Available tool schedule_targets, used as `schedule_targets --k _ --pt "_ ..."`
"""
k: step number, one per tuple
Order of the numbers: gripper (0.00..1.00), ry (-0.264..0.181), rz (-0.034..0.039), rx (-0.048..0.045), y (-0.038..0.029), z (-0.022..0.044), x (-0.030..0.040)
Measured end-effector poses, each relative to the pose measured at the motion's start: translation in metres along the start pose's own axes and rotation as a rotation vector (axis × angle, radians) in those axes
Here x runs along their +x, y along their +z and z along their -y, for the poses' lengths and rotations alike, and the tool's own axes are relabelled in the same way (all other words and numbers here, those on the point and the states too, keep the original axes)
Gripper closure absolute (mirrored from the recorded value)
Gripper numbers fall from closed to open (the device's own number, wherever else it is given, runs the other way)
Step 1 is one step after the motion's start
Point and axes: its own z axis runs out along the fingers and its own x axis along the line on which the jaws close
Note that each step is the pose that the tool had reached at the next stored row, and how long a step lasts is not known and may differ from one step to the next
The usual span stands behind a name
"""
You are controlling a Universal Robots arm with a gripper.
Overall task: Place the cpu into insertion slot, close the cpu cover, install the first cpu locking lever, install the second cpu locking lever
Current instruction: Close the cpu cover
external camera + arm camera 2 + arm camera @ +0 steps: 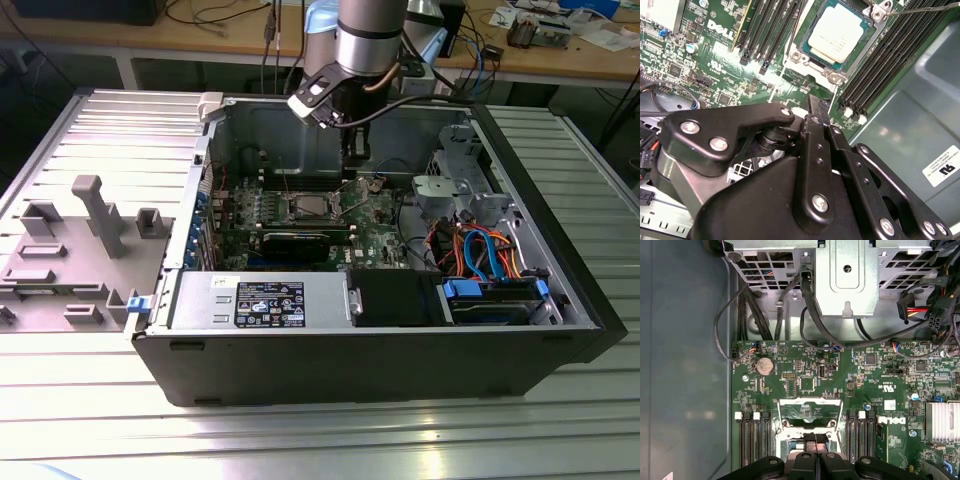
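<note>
In the second wrist view the cpu [840,31] lies flat in the insertion slot [799,56], dull silver top up, with the slot's silver rim around it. A thin wire lever [922,7] runs off from one corner of the slot. In the first wrist view a thin silver frame with a window, the cpu cover [810,402], stands at the slot; I cannot tell whether it lies flat. My gripper [817,107] [815,439] is shut with nothing in it, just beside and above the slot. In the exterior view the gripper [355,160] hangs inside the case behind the slot [305,207].
Long black memory slots [880,65] flank the socket on both sides. A metal drive cage [845,275] and cable bundles [755,315] are close by. The case walls [215,150] enclose the board. A grey fixture tray [80,240] lies outside the case on the exterior view's left.
</note>
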Motion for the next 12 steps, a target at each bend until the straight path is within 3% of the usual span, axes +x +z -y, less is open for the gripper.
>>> schedule_targets --k 12 --pt "0.89 0.000 0.0000 0.0001 0.0000 -0.0032 0.0000"
